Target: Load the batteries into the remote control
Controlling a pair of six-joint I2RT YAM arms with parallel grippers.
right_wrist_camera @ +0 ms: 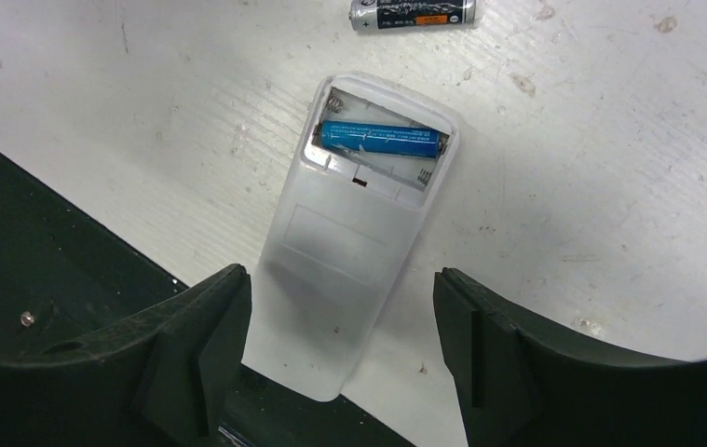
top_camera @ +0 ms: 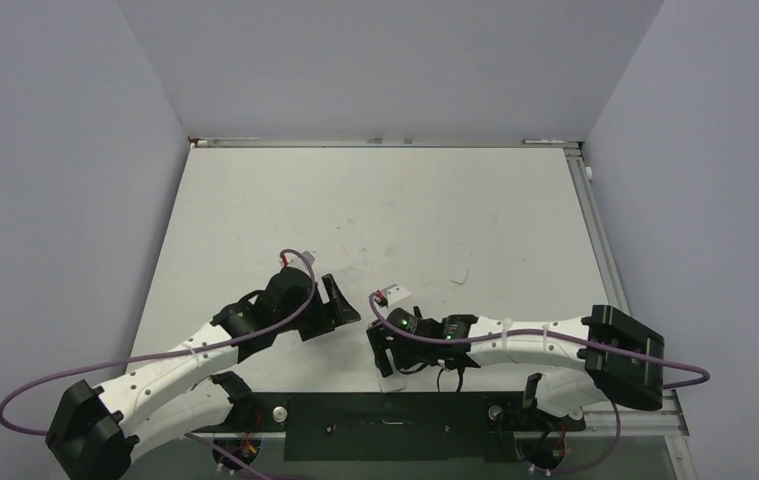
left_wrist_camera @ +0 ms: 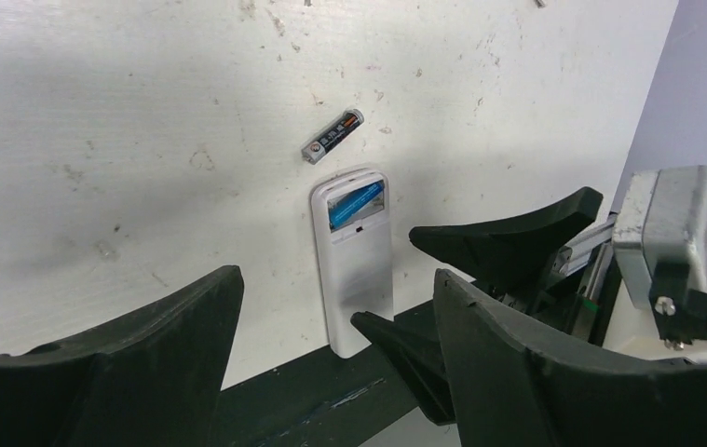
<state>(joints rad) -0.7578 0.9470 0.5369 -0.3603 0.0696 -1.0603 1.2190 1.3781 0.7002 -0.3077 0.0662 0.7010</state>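
Note:
The white remote control (right_wrist_camera: 349, 251) lies back-up, its near end on the black strip, with its battery bay uncovered. The blue battery (right_wrist_camera: 382, 138) lies askew across the bay's two slots, seated in neither. The dark battery (right_wrist_camera: 413, 12) lies loose on the table just beyond the remote's far end. My right gripper (right_wrist_camera: 338, 279) is open, its fingers either side of the remote's near end, not touching it. My left gripper (left_wrist_camera: 335, 279) is open and empty, left of the remote (left_wrist_camera: 354, 270), facing it. The blue battery (left_wrist_camera: 357, 200) and the dark battery (left_wrist_camera: 331, 136) show there too.
A black strip (top_camera: 385, 420) runs along the table's near edge under the remote's end (top_camera: 392, 378). The two grippers (top_camera: 340, 305) (top_camera: 387, 350) are close together. Grey walls enclose the white table (top_camera: 375, 200). A small pale piece (top_camera: 460, 272) lies behind the right arm.

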